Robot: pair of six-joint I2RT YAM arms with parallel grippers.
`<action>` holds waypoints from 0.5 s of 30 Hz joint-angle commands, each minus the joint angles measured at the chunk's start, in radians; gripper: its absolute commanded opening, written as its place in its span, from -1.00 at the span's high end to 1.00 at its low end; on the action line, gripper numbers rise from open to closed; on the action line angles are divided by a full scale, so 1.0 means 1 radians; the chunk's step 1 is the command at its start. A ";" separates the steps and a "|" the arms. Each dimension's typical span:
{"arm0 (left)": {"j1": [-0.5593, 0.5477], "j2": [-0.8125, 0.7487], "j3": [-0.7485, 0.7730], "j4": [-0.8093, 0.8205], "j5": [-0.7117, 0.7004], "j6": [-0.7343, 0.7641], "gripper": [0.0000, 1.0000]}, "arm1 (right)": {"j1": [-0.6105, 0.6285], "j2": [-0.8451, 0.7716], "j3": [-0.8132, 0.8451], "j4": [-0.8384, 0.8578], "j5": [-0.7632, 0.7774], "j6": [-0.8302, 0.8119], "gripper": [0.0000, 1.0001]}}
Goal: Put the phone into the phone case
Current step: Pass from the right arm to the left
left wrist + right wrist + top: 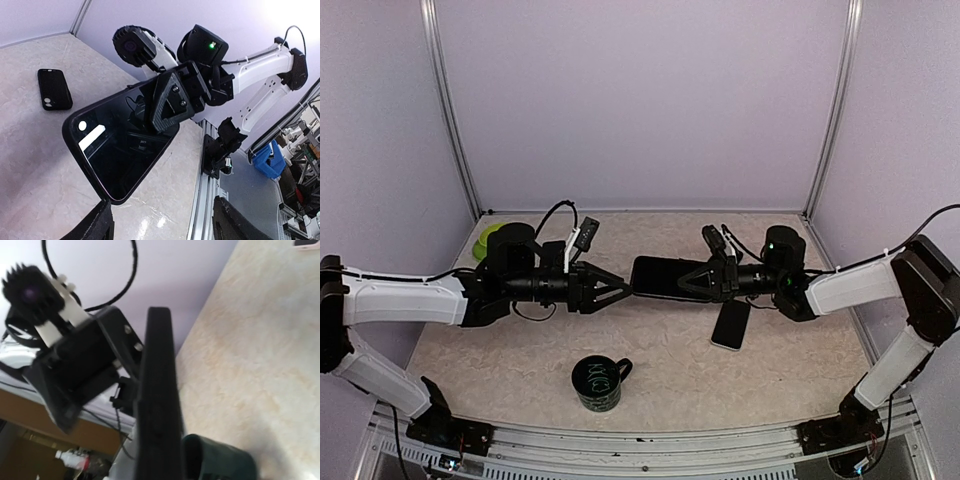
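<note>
**A:** From the left, how did things stand?

**B:** Beyond the mug (599,384), almost straight behind it, the left gripper (620,287) had its jaws spread wide with nothing in them. Their tips were right at the free end of the phone (655,277).

**A:** And the phone itself?

**B:** It was up in the air, beyond the mug and a little to its right. The right gripper (706,280) held it by its far end, jaws pinched narrow on it.

**A:** The phone case?

**B:** The phone case (731,325) lay flat on the counter (800,350), right of the mug and slightly beyond it, apart from the phone.

**A:** So which step was in hand?

**B:** As I judged it, the carry: the phone was lifted but not yet seated. The next move called for the left jaws to close on the phone's free end and the right jaws to let go. The right jaws could then pin the phone case against sliding.
</note>
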 commanded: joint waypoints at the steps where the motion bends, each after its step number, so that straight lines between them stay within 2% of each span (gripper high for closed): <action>1: 0.040 0.031 -0.001 0.079 0.030 -0.091 -0.36 | -0.010 -0.023 -0.004 0.037 0.025 -0.055 1.00; 10: 0.032 0.124 0.043 0.076 0.039 -0.111 -0.40 | 0.001 -0.057 -0.011 0.057 0.007 -0.081 1.00; 15: 0.023 0.165 0.080 0.113 0.071 -0.139 -0.29 | 0.014 -0.062 0.001 0.003 0.011 -0.142 1.00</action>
